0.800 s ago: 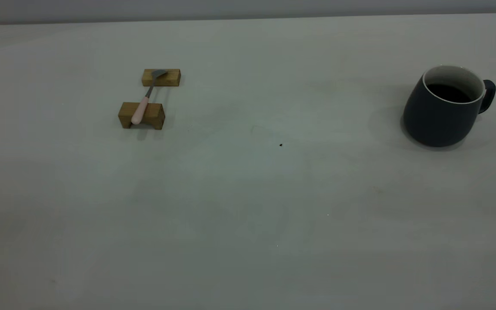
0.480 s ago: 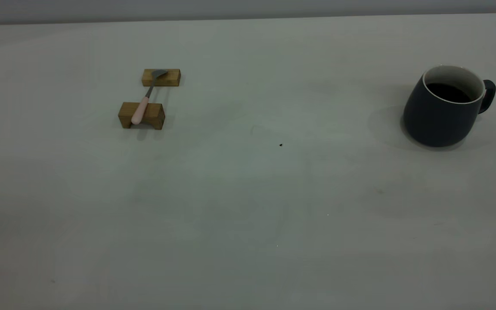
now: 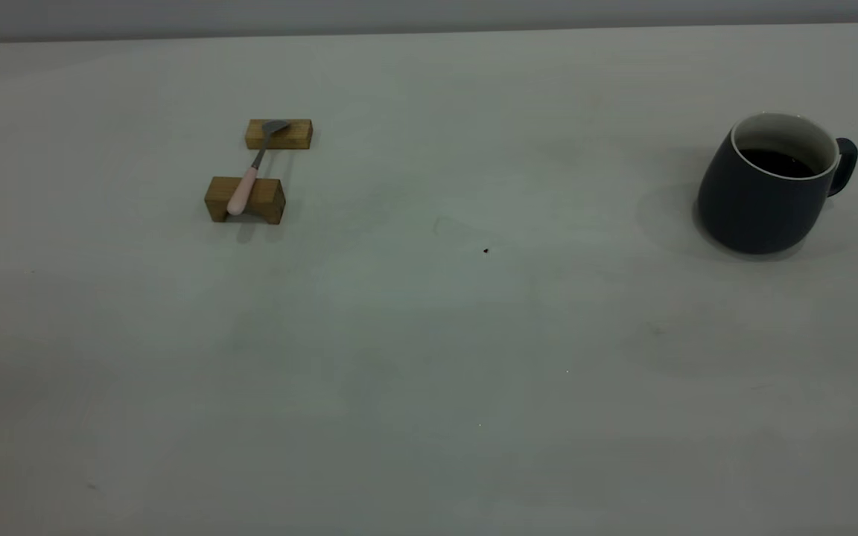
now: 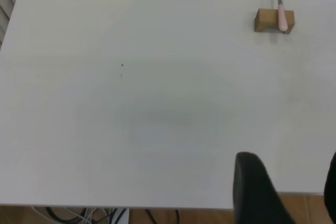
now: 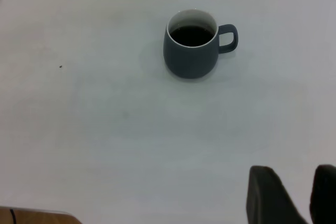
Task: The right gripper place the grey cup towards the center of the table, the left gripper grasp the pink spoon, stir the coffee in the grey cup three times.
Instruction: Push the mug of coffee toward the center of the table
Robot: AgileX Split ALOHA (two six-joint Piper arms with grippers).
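The grey cup (image 3: 760, 201) stands upright at the table's (image 3: 429, 335) far right, handle pointing right, with dark coffee (image 3: 783, 162) inside. The pink spoon (image 3: 241, 195) lies at the left across two tan wooden blocks, its pink handle on the nearer block (image 3: 269, 202) and its bowl on the farther block (image 3: 299, 135). Neither gripper shows in the exterior view. In the left wrist view my left gripper (image 4: 294, 182) hangs open over the table's near edge, far from the spoon (image 4: 282, 17). My right gripper (image 5: 294, 187) is open by a narrow gap, well short of the cup (image 5: 191, 59).
A tiny dark speck (image 3: 485, 251) marks the table's middle. The table's edge (image 4: 131, 205) shows in the left wrist view, with wooden floor and cables (image 4: 84, 216) below it. A wall (image 3: 429, 15) runs behind the table.
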